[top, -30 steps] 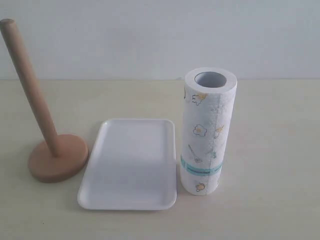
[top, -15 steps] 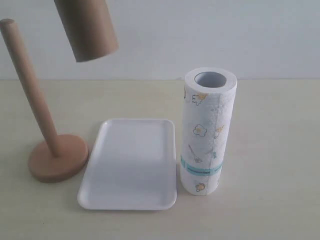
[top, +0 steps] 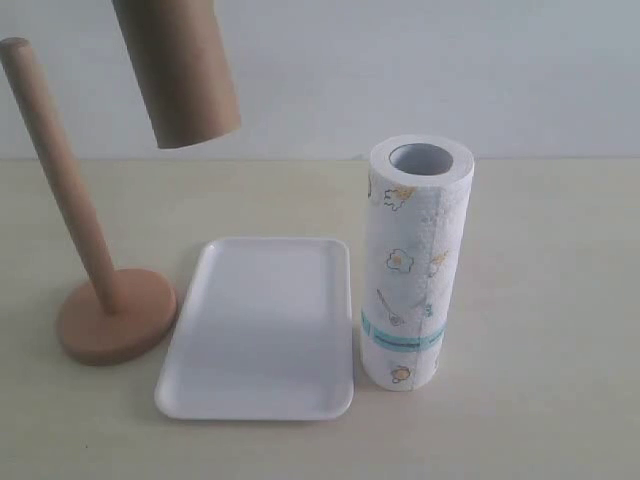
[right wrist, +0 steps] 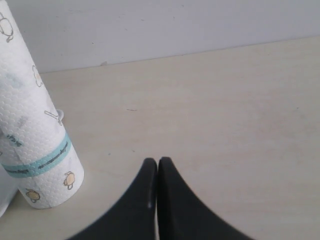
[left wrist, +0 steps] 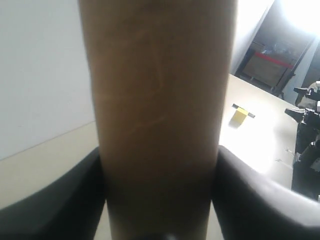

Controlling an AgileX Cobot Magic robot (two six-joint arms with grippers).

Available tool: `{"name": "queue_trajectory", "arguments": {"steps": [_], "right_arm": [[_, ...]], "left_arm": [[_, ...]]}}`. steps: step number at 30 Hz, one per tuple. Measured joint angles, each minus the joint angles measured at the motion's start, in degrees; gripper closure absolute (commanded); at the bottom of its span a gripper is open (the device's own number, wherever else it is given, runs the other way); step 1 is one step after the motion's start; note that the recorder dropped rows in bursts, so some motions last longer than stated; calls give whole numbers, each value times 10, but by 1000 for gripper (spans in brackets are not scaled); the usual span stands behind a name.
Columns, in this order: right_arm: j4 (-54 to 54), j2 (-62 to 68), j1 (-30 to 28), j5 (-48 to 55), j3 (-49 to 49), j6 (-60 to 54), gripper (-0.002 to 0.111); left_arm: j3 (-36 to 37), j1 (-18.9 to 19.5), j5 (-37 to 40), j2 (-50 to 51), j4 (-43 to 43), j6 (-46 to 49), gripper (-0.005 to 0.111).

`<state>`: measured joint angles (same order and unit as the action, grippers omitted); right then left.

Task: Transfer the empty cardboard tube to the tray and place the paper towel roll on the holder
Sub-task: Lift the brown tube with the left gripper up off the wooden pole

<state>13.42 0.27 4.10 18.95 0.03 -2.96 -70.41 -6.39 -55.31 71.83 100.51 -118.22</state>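
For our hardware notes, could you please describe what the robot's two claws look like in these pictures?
Both claws are plain black. The right claw has two smooth, curved fingers tapering to rounded tips. The left claw shows two broad, rounded fingers. No cables or markings show, and the arms themselves are out of view.

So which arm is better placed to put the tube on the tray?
Left: the left gripper holds the cardboard tube aloft near the tray. The right gripper is shut, empty, by the paper towel roll.
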Motion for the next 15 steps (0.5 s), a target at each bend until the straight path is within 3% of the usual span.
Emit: {"name": "queue_trajectory", "arguments": {"steps": [15], "right_arm": [[0,0,0,0,0,0,108]], "left_arm": [[0,0,2,0,0,7,103]]}}
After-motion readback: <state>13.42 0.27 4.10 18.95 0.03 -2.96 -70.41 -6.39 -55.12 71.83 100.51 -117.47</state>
